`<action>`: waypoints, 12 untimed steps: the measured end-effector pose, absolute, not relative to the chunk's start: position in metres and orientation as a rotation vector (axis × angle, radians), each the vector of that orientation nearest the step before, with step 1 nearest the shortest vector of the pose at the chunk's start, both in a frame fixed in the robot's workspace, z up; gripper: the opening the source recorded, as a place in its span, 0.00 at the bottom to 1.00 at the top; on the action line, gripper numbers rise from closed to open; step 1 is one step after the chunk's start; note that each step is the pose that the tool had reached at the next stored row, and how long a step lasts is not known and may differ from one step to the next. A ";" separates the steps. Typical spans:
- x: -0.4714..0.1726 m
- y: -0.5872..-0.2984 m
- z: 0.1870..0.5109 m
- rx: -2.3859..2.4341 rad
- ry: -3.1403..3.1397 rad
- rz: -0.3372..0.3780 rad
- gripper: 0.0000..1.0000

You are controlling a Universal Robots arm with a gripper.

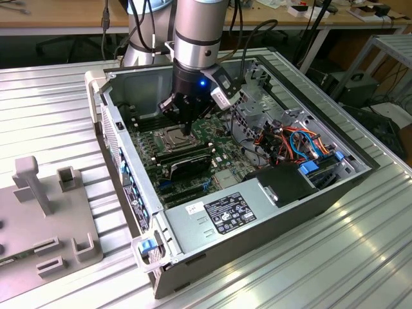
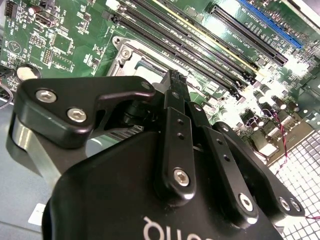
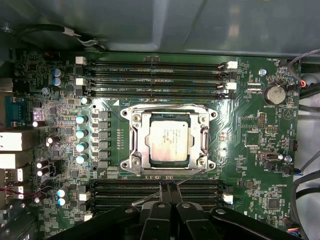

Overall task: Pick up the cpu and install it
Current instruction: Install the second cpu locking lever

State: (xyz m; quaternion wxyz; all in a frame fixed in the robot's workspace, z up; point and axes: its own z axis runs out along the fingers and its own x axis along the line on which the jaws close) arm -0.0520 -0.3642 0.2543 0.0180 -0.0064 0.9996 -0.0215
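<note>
1. The arm's black wrist housing is covering most of the second wrist view, so the socket [image 2: 145, 62] is peeking out only as a sliver of metal frame above the linkage, and the cpu cannot be made out there.
2. In the exterior view the gripper [image 1: 187, 129] is hanging in the upper middle of the frame over the open computer case [image 1: 270, 219], blocking part of the motherboard [image 1: 193, 154] behind it.
3. The first wrist view is cutting the gripper [image 3: 168, 188] off at the bottom edge; only the fingers and the black linkages beside them are showing.
4. The jaws are sitting pressed together, tips meeting with no gap, and they are holding nothing.
5. The fingertips are hovering over the RAM slots [image 3: 155, 189] just below the socket [image 3: 169, 141] in the first wrist view; whether they are touching the board I cannot tell.
6. The cpu [image 3: 169, 141] is lying flat, seated inside the socket's metal frame, at the centre of the first wrist view, silver top facing up.
</note>
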 end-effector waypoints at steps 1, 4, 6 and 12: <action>-0.052 -0.364 0.254 -0.020 3.105 -0.067 0.11; -0.052 -0.364 0.254 -0.020 3.105 -0.067 0.11; -0.052 -0.364 0.254 -0.020 3.105 -0.067 0.11; -0.052 -0.368 0.254 -0.020 3.105 -0.066 0.11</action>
